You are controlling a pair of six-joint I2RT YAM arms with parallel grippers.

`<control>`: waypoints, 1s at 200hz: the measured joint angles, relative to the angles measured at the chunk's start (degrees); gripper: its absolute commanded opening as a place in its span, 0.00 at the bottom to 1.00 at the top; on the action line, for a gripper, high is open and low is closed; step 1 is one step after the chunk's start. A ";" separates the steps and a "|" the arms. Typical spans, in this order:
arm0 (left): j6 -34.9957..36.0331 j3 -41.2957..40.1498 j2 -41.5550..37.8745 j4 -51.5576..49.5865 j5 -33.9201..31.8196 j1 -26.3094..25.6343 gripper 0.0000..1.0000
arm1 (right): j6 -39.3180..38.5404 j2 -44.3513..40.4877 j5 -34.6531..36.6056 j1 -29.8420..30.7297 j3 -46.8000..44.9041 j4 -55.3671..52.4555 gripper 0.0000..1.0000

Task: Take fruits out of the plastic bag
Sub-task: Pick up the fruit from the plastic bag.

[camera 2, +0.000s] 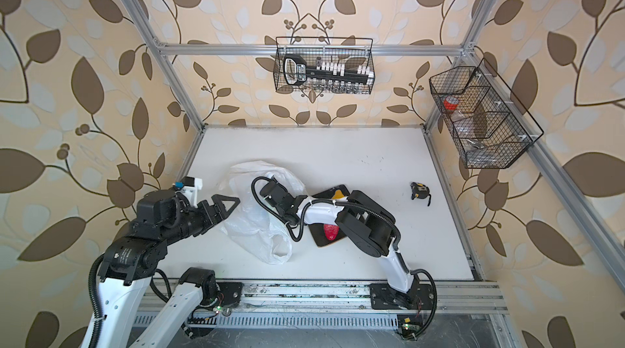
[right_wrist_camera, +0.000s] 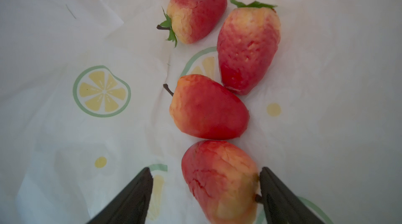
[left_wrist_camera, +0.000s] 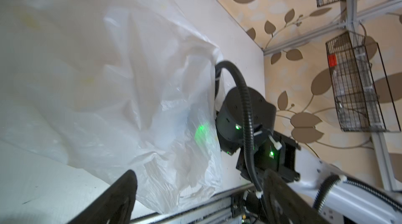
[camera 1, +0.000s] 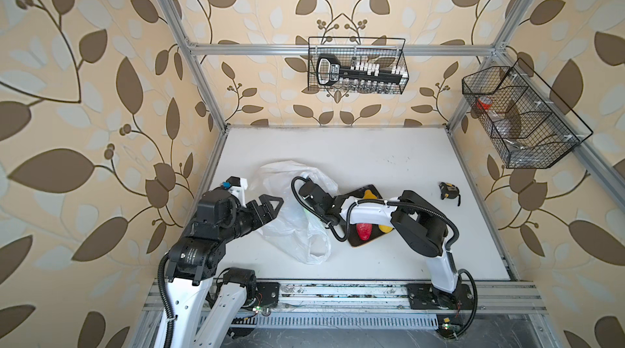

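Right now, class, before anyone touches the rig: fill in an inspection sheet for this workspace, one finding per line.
Surface: white table, faint scuff marks.
Job's things: plastic bag lies crumpled; four red-yellow fruits inside it; one red fruit and yellow fruits on the black tray.
Clutter: tape measure, apart from the tray.
Claws: left claw open and empty beside the bag; right claw open inside the bag, straddling the nearest fruit.
Cables: black hose on the right arm arches beside the bag.
Surroundings: wire baskets on the frame; leaf wallpaper.
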 measured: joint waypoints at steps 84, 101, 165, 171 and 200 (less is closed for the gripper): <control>-2.10 -2.86 10.95 8.52 -8.46 -36.85 0.86 | 1.27 0.11 -1.25 -1.29 0.15 0.02 0.78; -4.46 -6.14 11.08 10.19 -12.66 -43.69 0.86 | 1.44 0.11 -1.75 -1.31 0.28 0.00 0.78; -8.37 -6.16 23.96 14.62 -29.64 -59.45 0.87 | 2.43 0.76 -3.67 -2.84 0.59 -0.24 0.78; -8.22 -5.86 25.09 15.52 -30.67 -59.80 0.86 | 2.51 0.76 -3.65 -2.93 0.59 -0.35 0.78; -8.35 -4.50 29.57 17.44 -36.11 -60.35 0.78 | 2.71 0.83 -4.35 -3.43 0.59 -0.31 0.78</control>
